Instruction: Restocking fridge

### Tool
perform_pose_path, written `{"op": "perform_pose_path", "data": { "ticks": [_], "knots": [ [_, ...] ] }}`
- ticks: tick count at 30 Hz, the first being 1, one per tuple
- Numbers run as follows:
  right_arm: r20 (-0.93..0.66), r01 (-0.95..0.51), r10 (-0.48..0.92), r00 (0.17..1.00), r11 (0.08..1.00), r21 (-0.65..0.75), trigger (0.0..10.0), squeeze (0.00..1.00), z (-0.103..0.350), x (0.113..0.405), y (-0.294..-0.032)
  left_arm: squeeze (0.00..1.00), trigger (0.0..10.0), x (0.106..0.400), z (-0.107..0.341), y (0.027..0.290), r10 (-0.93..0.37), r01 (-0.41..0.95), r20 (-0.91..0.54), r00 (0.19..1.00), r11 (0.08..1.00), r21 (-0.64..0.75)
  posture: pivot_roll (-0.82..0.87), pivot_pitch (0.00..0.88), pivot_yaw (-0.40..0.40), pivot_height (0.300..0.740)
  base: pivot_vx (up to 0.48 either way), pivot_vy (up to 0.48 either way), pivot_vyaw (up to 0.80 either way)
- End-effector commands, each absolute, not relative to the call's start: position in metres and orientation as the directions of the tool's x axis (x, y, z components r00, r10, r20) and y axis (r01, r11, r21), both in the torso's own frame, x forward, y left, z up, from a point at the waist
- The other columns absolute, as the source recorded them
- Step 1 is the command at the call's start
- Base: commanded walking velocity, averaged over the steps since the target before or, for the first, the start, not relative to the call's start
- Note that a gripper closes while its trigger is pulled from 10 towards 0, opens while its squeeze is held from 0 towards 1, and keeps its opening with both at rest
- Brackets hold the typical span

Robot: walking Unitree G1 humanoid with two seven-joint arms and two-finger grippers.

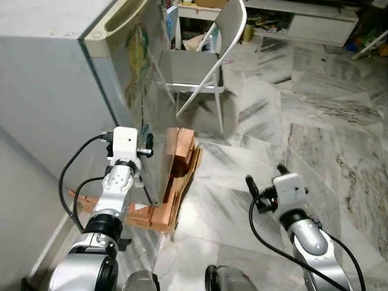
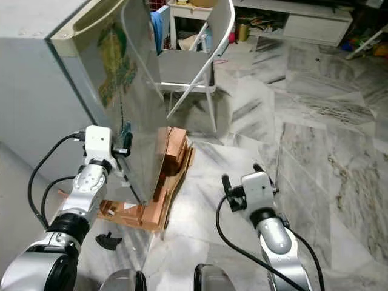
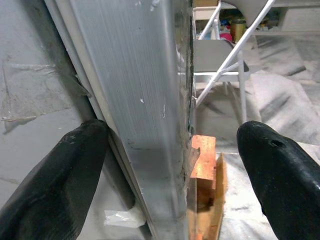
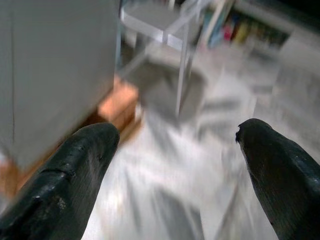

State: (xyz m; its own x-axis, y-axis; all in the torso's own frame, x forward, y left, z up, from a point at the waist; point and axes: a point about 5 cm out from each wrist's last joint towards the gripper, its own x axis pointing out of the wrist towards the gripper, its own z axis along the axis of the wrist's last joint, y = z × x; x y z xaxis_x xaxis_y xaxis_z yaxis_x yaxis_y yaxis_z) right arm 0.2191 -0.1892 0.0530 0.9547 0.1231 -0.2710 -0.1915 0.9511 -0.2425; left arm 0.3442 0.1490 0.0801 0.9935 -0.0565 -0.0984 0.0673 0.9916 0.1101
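Raised at the leading vertical edge of the small grey metal fridge, whose brushed door runs edge-on between the two black fingers in the left wrist view: left claw, fingers spread wide and straddling the door edge without yet pinching it, probably so as to hook that edge and swing the door outward. Held low and forward over the pale veined marble floor, well apart from the fridge: right claw, fingers likewise spread and empty, seemingly kept free for goods or for steadying. Propped off the floor on orange-brown bricks and flattened cardboard, presumably to keep the base dry and level: the fridge itself, at the robot's left and close before it. Cream-coloured moulded handle recess along the door's top; faded yellow-green sticker on the face; scuffs and grime down the edge; strips of clear tape on the side panel. Just behind the fridge: white folding metal chair. Door apparently shut or barely ajar; hard to judge which.
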Motion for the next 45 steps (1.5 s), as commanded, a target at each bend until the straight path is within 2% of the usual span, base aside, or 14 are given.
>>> {"op": "perform_pose_path", "data": {
  "ticks": [1, 6, 7, 8, 9, 10, 13, 16, 17, 20, 22, 30, 36, 45],
  "knots": [
    [-0.330, -0.175, 0.092, 0.939, 0.958, -0.229, 10.0, 0.00, 0.045, 0.212, -0.199, 0.00, 10.0, 0.356, 0.101, 0.126, -0.173, 0.176, -0.041, 0.984, 0.977, 0.116, -0.07, 0.100, 0.001, 0.740, 0.000, 0.000, 0.00],
    [-0.409, -0.212, 0.098, 0.907, 0.947, -0.242, 10.0, 0.00, 0.037, 0.202, -0.206, 0.00, 10.0, 0.340, 0.109, 0.052, -0.527, 0.522, 0.008, 0.850, 0.843, 0.127, -0.07, 0.097, 0.004, 0.740, 0.000, 0.000, 0.00],
    [-0.409, -0.212, 0.098, 0.907, 0.947, -0.242, 10.0, 0.00, 0.037, 0.202, -0.206, 0.00, 10.0, 0.340, 0.109, 0.052, -0.527, 0.522, 0.008, 0.850, 0.843, 0.127, -0.07, 0.097, 0.004, 0.740, 0.000, 0.000, 0.00],
    [-0.441, -0.223, 0.102, 0.892, 0.947, -0.232, 10.0, 0.00, 0.032, 0.198, -0.207, 0.00, 10.0, 0.312, 0.110, 0.008, -0.725, 0.722, 0.038, 0.687, 0.688, 0.067, -0.07, 0.097, 0.010, 0.740, 0.000, 0.000, 0.00],
    [-0.441, -0.223, 0.102, 0.892, 0.947, -0.232, 10.0, 0.00, 0.032, 0.198, -0.207, 0.00, 10.0, 0.312, 0.110, 0.008, -0.725, 0.722, 0.038, 0.687, 0.688, 0.067, -0.07, 0.097, 0.010, 0.740, 0.000, 0.000, 0.00],
    [-0.441, -0.225, 0.108, 0.891, 0.949, -0.220, 10.0, 0.00, 0.031, 0.197, -0.206, 0.00, 10.0, 0.289, 0.116, -0.018, -0.821, 0.823, 0.078, 0.566, 0.569, 0.013, -0.07, 0.097, 0.013, 0.740, 0.000, 0.000, 0.00],
    [-0.441, -0.229, 0.112, 0.891, 0.948, -0.221, 10.0, 0.00, 0.031, 0.197, -0.204, 0.00, 10.0, 0.275, 0.121, -0.030, -0.858, 0.865, 0.110, 0.502, 0.498, -0.060, -0.07, 0.098, 0.016, 0.740, 0.000, 0.000, 0.00],
    [-0.443, -0.237, 0.120, 0.888, 0.946, -0.219, 10.0, 0.00, 0.031, 0.197, -0.202, 0.00, 10.0, 0.281, 0.117, -0.022, -0.831, 0.836, 0.096, 0.548, 0.546, -0.052, -0.07, 0.098, 0.016, 0.740, 0.000, 0.000, 0.00],
    [-0.442, -0.250, 0.141, 0.886, 0.948, -0.199, 10.0, 0.00, 0.030, 0.197, -0.200, 0.00, 10.0, 0.302, 0.106, 0.005, -0.731, 0.732, 0.052, 0.681, 0.680, -0.028, -0.06, 0.098, 0.016, 0.740, 0.000, 0.000, 0.00],
    [-0.434, -0.255, 0.157, 0.887, 0.950, -0.178, 10.0, 0.00, 0.030, 0.198, -0.198, 0.00, 10.0, 0.315, 0.102, 0.030, -0.639, 0.640, 0.030, 0.768, 0.768, -0.007, -0.06, 0.098, 0.016, 0.740, 0.000, 0.000, 0.00],
    [-0.385, -0.250, 0.170, 0.907, 0.953, -0.168, 10.0, 0.00, 0.033, 0.201, -0.196, 0.00, 10.0, 0.323, 0.102, 0.069, -0.539, 0.539, 0.015, 0.842, 0.842, 0.018, -0.04, 0.100, 0.015, 0.740, 0.000, 0.000, 0.00],
    [-0.304, -0.275, 0.225, 0.926, 0.952, -0.134, 10.0, 0.00, 0.042, 0.212, -0.185, 0.00, 10.0, 0.317, 0.097, 0.116, -0.405, 0.405, -0.012, 0.914, 0.913, 0.041, -0.03, 0.110, 0.028, 0.740, 0.031, -0.103, 0.00],
    [-0.161, -0.164, 0.129, 0.978, 0.960, -0.226, 10.0, 0.00, 0.062, 0.227, -0.190, 0.00, 10.0, 0.298, 0.091, 0.127, -0.345, 0.346, -0.023, 0.938, 0.937, 0.054, -0.01, 0.121, 0.041, 0.740, 0.000, -0.417, 0.00],
    [-0.115, -0.170, 0.154, 0.981, 0.974, -0.146, 10.0, 0.00, 0.074, 0.233, -0.176, 0.00, 10.0, 0.274, 0.079, 0.141, -0.259, 0.262, -0.073, 0.963, 0.964, 0.043, -0.02, 0.122, 0.028, 0.740, 0.244, -0.393, 0.00]
  ]
}}
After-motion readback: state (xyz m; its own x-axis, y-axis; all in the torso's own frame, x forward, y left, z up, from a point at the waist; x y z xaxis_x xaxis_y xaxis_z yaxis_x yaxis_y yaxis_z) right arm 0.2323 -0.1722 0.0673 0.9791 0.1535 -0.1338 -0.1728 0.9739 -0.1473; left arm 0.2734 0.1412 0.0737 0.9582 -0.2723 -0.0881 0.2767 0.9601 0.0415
